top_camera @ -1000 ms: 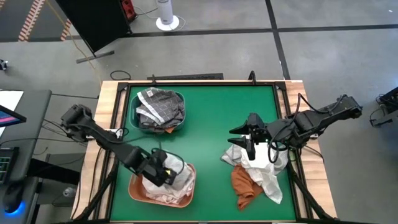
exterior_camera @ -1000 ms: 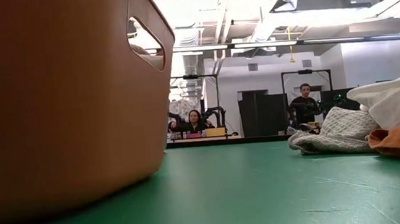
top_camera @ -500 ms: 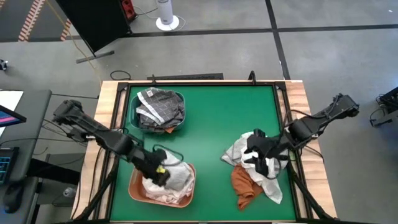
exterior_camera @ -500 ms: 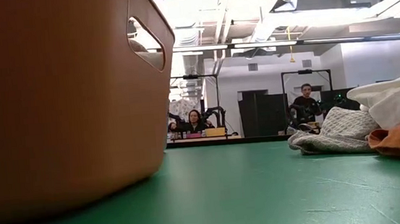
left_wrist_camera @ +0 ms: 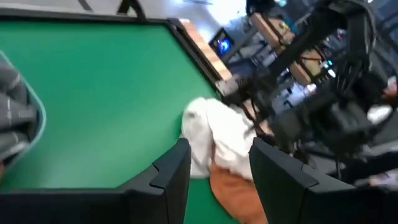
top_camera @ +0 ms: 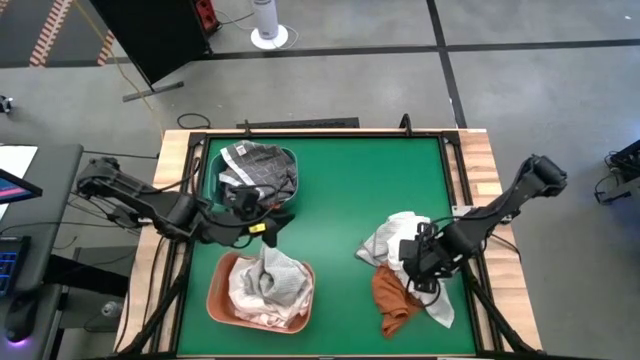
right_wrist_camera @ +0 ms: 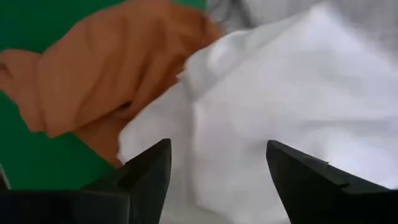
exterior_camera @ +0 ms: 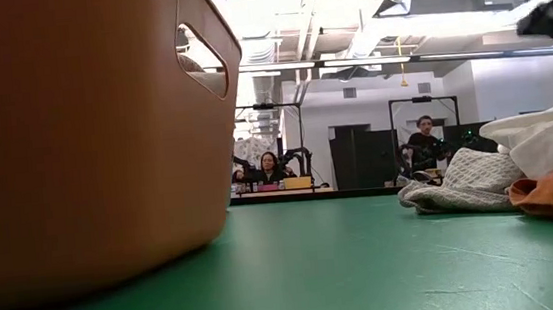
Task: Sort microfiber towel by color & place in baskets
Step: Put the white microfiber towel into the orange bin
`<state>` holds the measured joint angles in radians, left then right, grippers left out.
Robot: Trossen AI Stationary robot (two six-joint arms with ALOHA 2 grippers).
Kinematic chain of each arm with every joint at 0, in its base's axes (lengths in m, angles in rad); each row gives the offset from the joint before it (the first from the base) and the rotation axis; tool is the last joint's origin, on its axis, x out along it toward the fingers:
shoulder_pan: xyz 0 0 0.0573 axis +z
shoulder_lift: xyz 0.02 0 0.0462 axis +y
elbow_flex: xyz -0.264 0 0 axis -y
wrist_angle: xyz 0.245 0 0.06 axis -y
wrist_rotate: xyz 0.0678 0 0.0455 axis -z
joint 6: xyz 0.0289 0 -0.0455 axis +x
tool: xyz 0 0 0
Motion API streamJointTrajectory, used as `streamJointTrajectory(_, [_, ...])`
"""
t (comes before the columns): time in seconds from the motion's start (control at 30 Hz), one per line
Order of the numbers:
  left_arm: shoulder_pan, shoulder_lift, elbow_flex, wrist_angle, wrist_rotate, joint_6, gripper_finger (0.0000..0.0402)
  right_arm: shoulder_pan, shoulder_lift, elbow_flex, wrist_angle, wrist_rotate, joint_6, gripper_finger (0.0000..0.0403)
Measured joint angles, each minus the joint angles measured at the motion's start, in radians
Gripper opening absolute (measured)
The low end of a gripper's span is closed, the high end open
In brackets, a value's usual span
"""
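Two people (exterior_camera: pixel 422 142) sit beyond the green table (top_camera: pixel 350 190); left gripper (top_camera: pixel 268 222) and right gripper (top_camera: pixel 415 262) both gape empty.

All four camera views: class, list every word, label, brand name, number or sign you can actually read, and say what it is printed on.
None can be read.
The screen at the left edge of the high view: too small to read.
The glowing monitor beyond the table in the left wrist view: blurred.
The salmon basket, the teal basket and the towels: no print shows.

A green table (top_camera: pixel 340 190) with wooden edges — two people (exterior_camera: pixel 268 166) sit in the room behind.
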<state>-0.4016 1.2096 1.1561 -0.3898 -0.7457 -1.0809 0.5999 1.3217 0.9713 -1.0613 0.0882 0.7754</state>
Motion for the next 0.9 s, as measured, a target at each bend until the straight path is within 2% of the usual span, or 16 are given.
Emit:
streamJointTrajectory(0.17, [0.032,0.038,0.0,0.004,-0.006,0.012,0.0155,0.002,0.083,-0.08,0.094,-0.029,0.018,0.0288])
streamJointTrajectory(0.3, [0.033,0.076,0.0,0.005,0.007,-0.051,0.0155,0.002,0.161,-0.099,0.118,-0.027,0.021,0.025])
streamJointTrajectory(0.4, [0.033,0.096,0.0,0.006,0.02,-0.072,0.0155,0.002,0.188,-0.099,0.171,-0.023,0.014,0.0183])
streamJointTrajectory(0.57, [0.023,0.099,0.0,0.044,0.039,-0.038,0.0154,-0.001,0.167,-0.1,0.243,-0.014,0.013,0.0037])
streamJointTrajectory(0.73, [-0.003,0.084,0.0,0.226,0.041,0.205,0.0154,-0.016,0.058,-0.068,0.217,0.013,0.038,0.004])
streamJointTrajectory(0.9, [-0.008,0.086,0.0,0.327,0.042,0.374,0.0154,-0.047,-0.087,0.03,0.214,0.135,0.016,0.0042])
